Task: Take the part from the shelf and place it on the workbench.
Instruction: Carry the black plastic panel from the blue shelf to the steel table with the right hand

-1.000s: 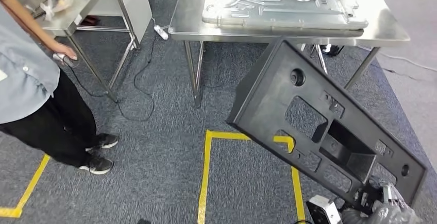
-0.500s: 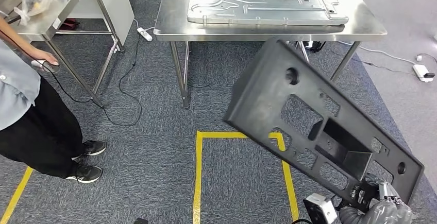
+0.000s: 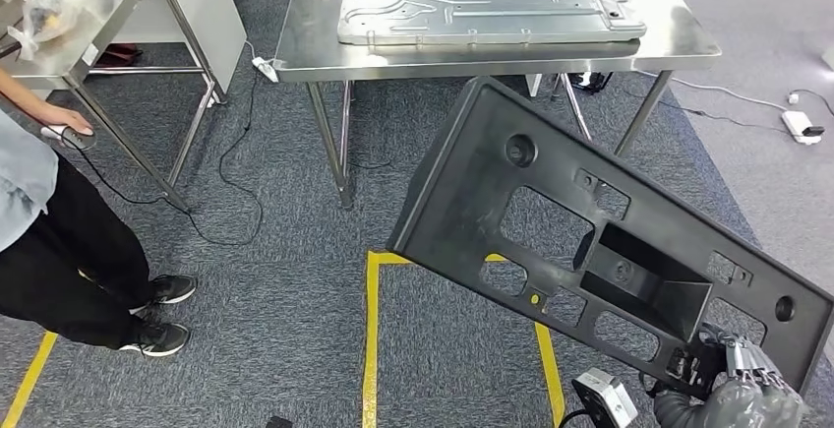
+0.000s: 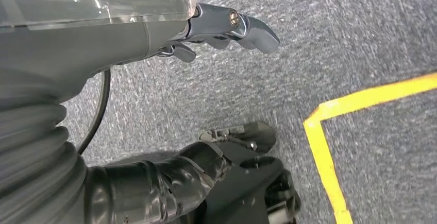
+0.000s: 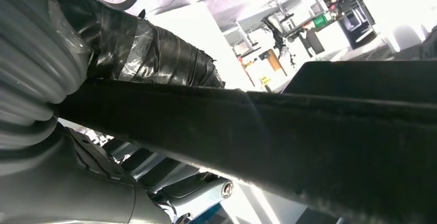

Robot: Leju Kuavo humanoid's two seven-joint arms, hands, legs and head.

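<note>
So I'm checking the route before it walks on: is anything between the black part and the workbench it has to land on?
Nothing stands on the carpet between the black part, held by the right hand, and the workbench. But a metal plate already lies across most of the benchtop.

Big metal plate (image 3: 487, 7) hogs most of the workbench (image 3: 688, 39) at 12 o'clock, bare steel just round its edges, person (image 3: 44, 212) standing at 9.

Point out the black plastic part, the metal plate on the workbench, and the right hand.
black plastic part (image 3: 551, 167): head view, upper flat face.
metal plate (image 3: 472, 10): head view, its middle.
right hand (image 3: 752, 379): head view, its back, gripping the part's lower edge.
</note>
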